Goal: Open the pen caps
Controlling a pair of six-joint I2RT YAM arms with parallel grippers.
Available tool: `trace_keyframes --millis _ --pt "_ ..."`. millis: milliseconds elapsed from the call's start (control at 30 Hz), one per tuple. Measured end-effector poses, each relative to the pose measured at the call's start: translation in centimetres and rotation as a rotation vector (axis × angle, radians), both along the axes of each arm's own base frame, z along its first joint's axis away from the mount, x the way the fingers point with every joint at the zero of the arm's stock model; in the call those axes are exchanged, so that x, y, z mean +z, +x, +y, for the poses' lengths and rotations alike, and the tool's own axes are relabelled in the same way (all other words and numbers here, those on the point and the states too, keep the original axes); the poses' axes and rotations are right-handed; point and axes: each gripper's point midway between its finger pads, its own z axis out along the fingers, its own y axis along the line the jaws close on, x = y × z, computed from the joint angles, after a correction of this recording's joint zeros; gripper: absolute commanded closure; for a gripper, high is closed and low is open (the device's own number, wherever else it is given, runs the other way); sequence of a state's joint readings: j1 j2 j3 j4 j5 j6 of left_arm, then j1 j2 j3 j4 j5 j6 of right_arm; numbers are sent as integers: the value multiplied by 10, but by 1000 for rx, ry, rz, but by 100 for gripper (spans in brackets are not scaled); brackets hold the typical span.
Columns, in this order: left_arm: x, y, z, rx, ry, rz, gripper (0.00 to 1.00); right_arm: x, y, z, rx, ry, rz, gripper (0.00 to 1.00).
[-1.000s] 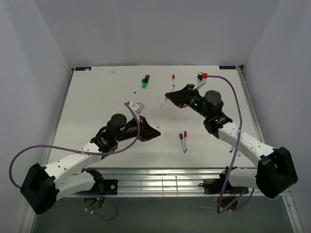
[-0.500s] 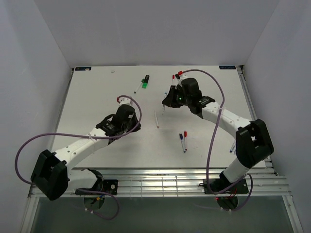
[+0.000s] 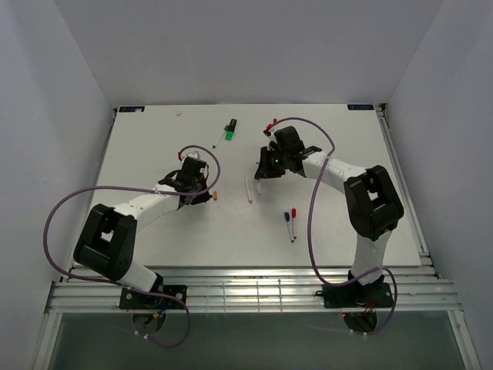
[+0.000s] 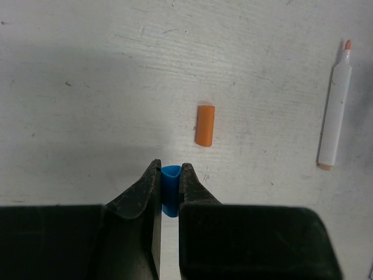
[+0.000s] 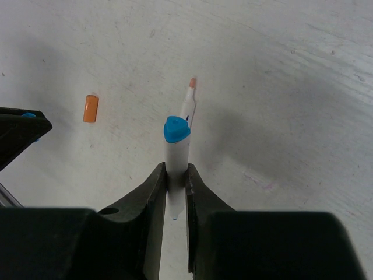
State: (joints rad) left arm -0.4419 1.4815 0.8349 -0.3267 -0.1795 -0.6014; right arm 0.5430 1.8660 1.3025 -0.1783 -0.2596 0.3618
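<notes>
My left gripper (image 4: 169, 169) is shut on a small blue pen cap (image 4: 170, 188), low over the table. An orange pen cap (image 4: 204, 125) lies just ahead of it, loose. A white pen with a bare orange tip (image 4: 335, 111) lies to its right. My right gripper (image 5: 176, 169) is shut on a white pen with a blue end (image 5: 176, 129), held nearly level, blue end toward the back. In the top view the left gripper (image 3: 204, 196) is beside the orange cap (image 3: 216, 196), and the right gripper (image 3: 263, 168) is above the orange-tipped pen (image 3: 248, 189).
A black marker with a green cap (image 3: 229, 131) lies at the back. Two capped pens, blue (image 3: 287, 223) and red (image 3: 293, 219), lie nearer the front. Purple cables loop over both arms. The table's walls stand on three sides.
Both arms have come down toward the table. The left gripper has moved back and left, next to the orange cap. The right gripper has moved a little toward the front with its pen.
</notes>
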Motion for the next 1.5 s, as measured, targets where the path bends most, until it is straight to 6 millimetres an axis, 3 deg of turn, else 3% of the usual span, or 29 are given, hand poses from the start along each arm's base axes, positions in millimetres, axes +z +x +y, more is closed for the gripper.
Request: trace_keyframes --millis 233,433,1000,1500 --pt "-22 11 2 -10 -4 38 98 -35 6 -8 13 -25 70 92" --pt "-30 18 4 -12 -10 52 95 -51 10 -8 25 -26 100 87" --pt "-34 28 -3 -27 -33 42 75 -62 3 0 67 6 150 65" --pt "-34 32 -1 -17 -41 37 61 -60 2 3 83 24 152 60"
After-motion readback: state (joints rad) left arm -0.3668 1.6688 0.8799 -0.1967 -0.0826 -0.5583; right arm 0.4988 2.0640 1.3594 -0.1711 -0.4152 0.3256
